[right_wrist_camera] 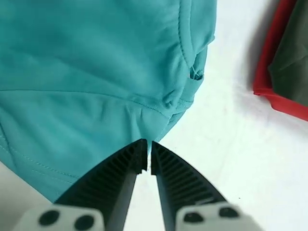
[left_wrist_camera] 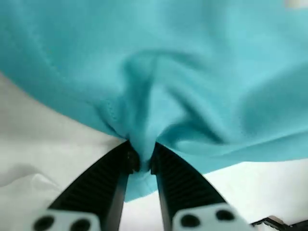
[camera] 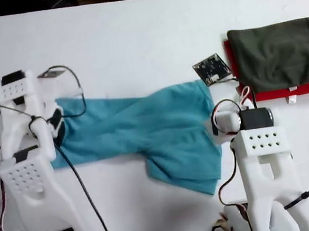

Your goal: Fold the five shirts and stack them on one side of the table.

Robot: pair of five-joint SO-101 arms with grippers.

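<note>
Now only my left gripper [left_wrist_camera: 142, 161] pinches the soft blue cloth shirt [camera: 144, 123]; I think it is light and floppy, so hold edges.

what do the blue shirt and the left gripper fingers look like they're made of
The blue shirt looks like soft matte knit, probably cotton jersey: it bunches into limp folds and shows stitched hems. On the left gripper, the fingers look like hard matte black plastic, with fine ribs along their faces.
</note>
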